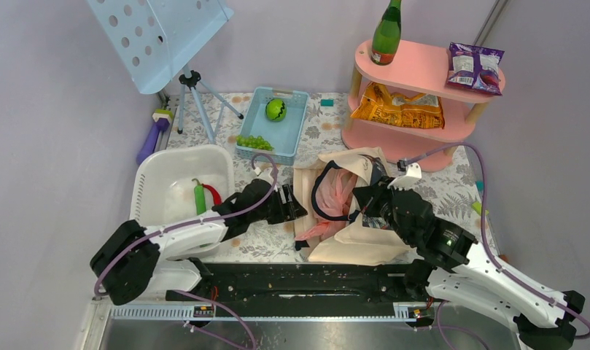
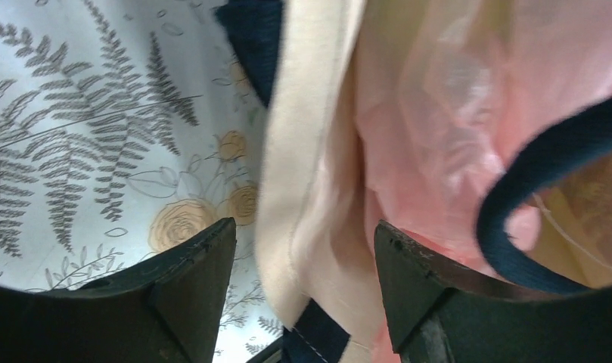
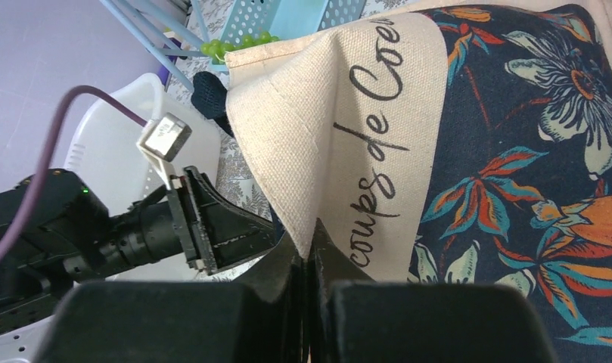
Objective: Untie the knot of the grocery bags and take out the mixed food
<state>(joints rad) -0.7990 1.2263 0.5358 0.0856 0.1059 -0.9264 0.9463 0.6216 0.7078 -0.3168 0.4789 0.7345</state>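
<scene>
Right pincer [image 3: 309,259] clenched on canvas tote [image 3: 340,113], left pincer [image 2: 302,236] parted astride its rim; risk: left nips canvas only, missing pink bag [image 2: 454,121].

The tote [image 1: 357,248] lies at centre of the table [image 1: 273,244], plastic bag [image 1: 340,188] in its mouth. A tub [image 1: 149,186] stands left of it, a basket [image 1: 297,120] behind. The shelf unit [image 1: 423,69] at rear right carries a bottle [image 1: 386,33] on top, packets [image 1: 397,109] on the lower tier.
</scene>
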